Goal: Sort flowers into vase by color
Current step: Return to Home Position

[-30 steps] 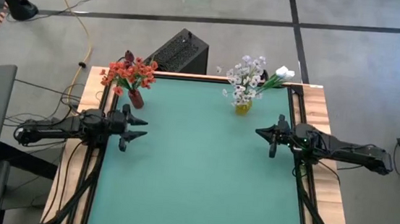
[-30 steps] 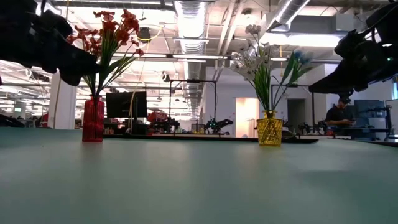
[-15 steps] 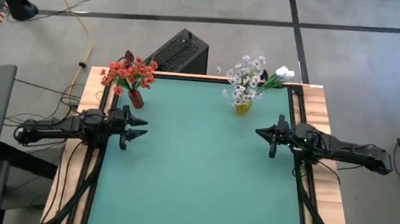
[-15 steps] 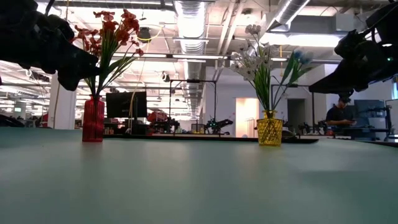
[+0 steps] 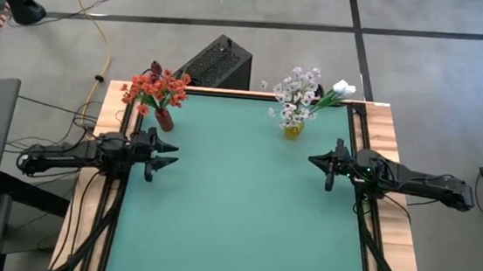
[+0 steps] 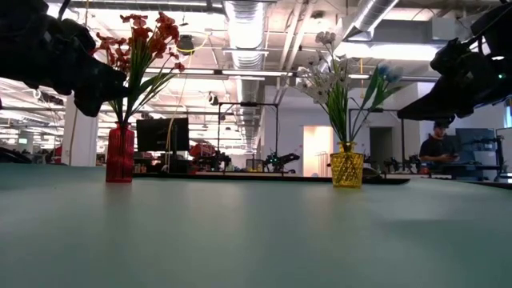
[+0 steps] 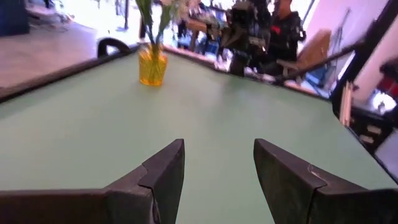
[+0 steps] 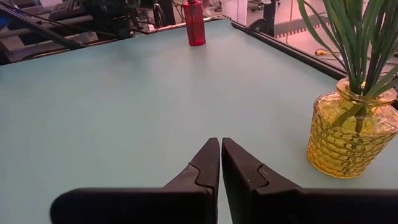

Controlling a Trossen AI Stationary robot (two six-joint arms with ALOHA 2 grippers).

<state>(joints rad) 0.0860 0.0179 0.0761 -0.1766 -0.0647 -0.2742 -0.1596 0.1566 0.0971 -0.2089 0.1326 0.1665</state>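
We see 2 vases standing upright near the far edge of the green table (image 5: 234, 223), well apart from each other. The red vase (image 5: 165, 119) stands at the far-left corner and holds the red-orange flowers (image 5: 156, 87), with 1 dark red bud (image 5: 154, 66) showing just behind the cluster. The yellow vase (image 5: 293, 132) stands toward the far-right side and holds the white flower sprays (image 5: 296, 92), with the white buds (image 5: 343, 87) leaning out to their right.

The left gripper (image 5: 175, 156) hangs at the table's left edge, nearer to us than the red vase and apart from it, pointing inward. Its 2 fingers (image 7: 163, 171) are spread, bare table shows between them, and they grasp nothing. The right gripper (image 5: 311, 161) hangs opposite at the right edge, nearer than the yellow vase and apart from it, also pointing inward. Its 2 fingers are pressed together tip to tip with nothing between them.

From table height, we find both grippers raised clear of the tabletop. A black box (image 5: 217, 61) lies on the floor behind the table. In the room beyond, 1 person (image 6: 436, 148) shows past the right arm.
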